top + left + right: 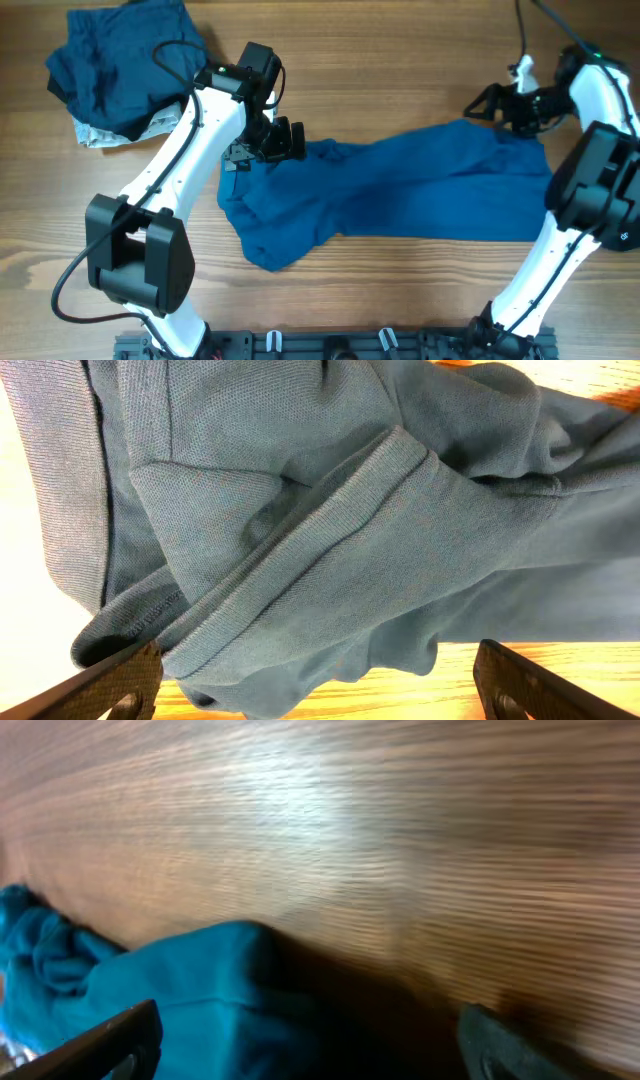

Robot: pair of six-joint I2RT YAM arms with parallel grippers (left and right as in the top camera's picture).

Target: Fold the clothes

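A blue garment (400,190) lies crumpled and stretched across the middle of the wooden table. My left gripper (268,143) is at its left end. In the left wrist view the fingers (320,695) are spread wide, with a ribbed hem fold of the blue garment (300,530) just in front of them and not pinched. My right gripper (480,104) hovers by the garment's far right corner. In the right wrist view its fingers (315,1055) are wide open over the corner of the blue cloth (190,990) and bare wood.
A pile of dark navy clothes (125,60) sits at the far left corner on top of a pale grey-white item (95,135). Cables run over the table at the far left and far right. The arm bases stand at the near edge.
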